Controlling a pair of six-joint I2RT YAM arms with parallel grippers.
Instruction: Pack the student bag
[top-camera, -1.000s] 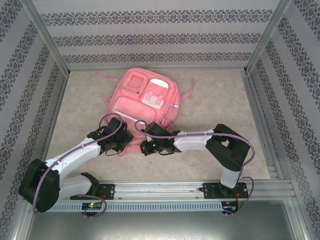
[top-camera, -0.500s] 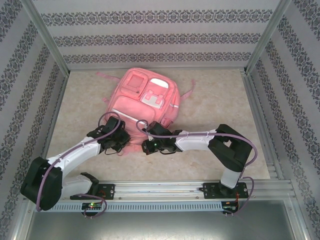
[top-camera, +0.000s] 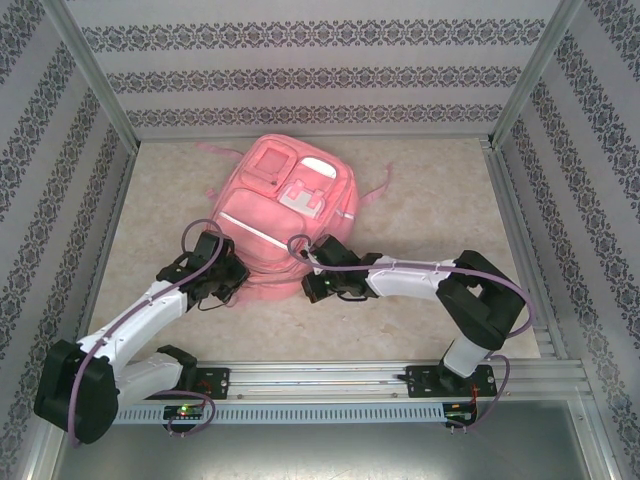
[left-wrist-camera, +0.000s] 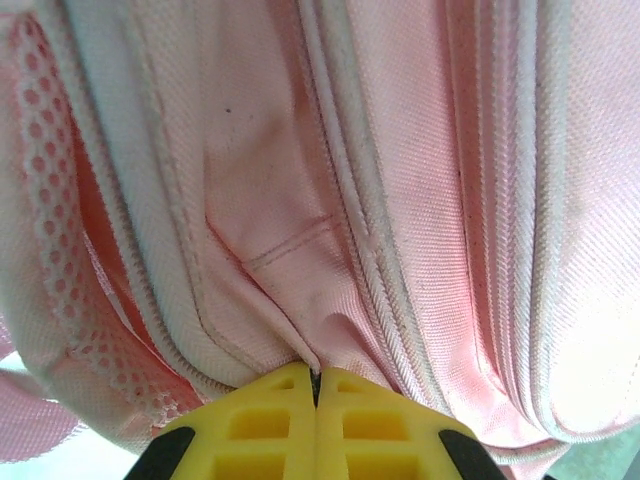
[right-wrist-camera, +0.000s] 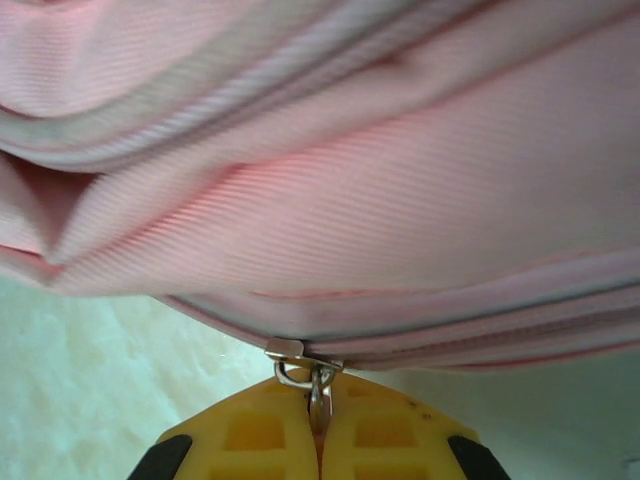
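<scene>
The student bag (top-camera: 290, 200), a large pink backpack with a white stripe, lies flat in the middle of the table. My left gripper (top-camera: 232, 278) is at its near left corner. In the left wrist view its yellow fingers (left-wrist-camera: 250, 425) are shut on a fold of the bag's pink fabric (left-wrist-camera: 300, 345) beside a zipper track. My right gripper (top-camera: 314, 287) is at the bag's near edge. It is shut on the metal zipper pull (right-wrist-camera: 320, 388), which hangs from the slider (right-wrist-camera: 287, 351) on the lower seam.
Patterned walls and metal frame posts (top-camera: 95, 90) enclose the beige table (top-camera: 440, 200). Pink straps (top-camera: 375, 188) trail from both sides of the bag. The arms' base rail (top-camera: 330, 378) runs along the near edge.
My left gripper has closed on the bag's fabric and shifted left and away. My right gripper has moved right along the near edge, still holding the zipper pull.
</scene>
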